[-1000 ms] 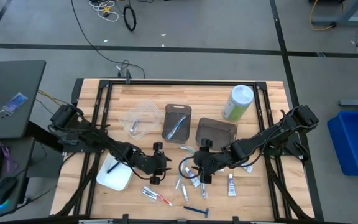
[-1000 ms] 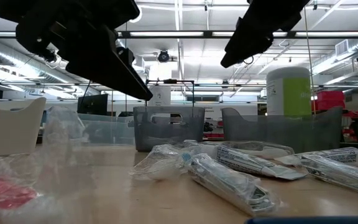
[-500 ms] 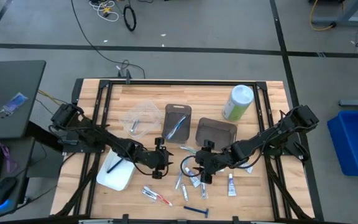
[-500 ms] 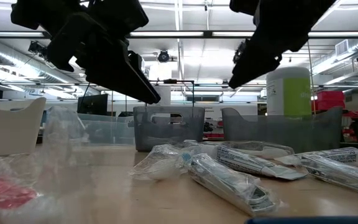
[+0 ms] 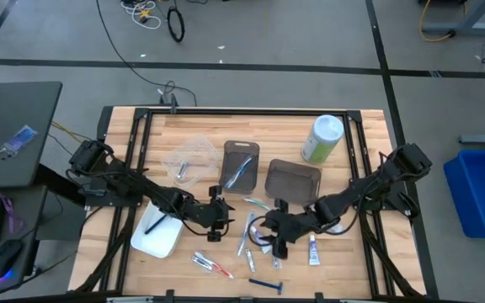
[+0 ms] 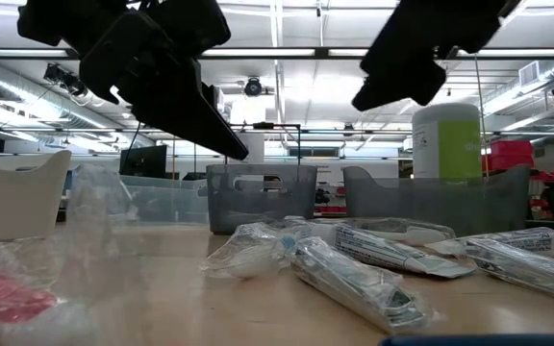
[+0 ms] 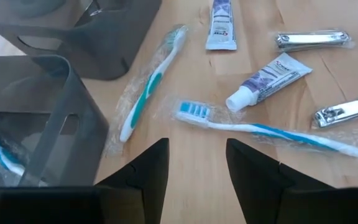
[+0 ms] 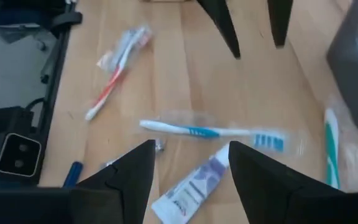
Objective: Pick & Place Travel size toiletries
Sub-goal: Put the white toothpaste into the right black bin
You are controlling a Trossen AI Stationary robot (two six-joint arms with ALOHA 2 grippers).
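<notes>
The desk (image 5: 192,126) carries two dark bins; the left bin (image 7: 36,124) half hides a toothbrush behind its cloudy wall. My left end effector (image 7: 197,163) hangs with fingers apart and empty, near that bin. My right end effector (image 8: 191,167), also spread and empty, hovers over the loose toiletries: a blue-and-white toothbrush (image 8: 213,132), a small tube (image 8: 188,190) (partly cut off) and nail clippers (image 7: 312,40).

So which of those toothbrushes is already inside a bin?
The blue toothbrush lying in the dark bin left of the other dark one. The rest, blue, green and red, lie loose on the table.
</notes>
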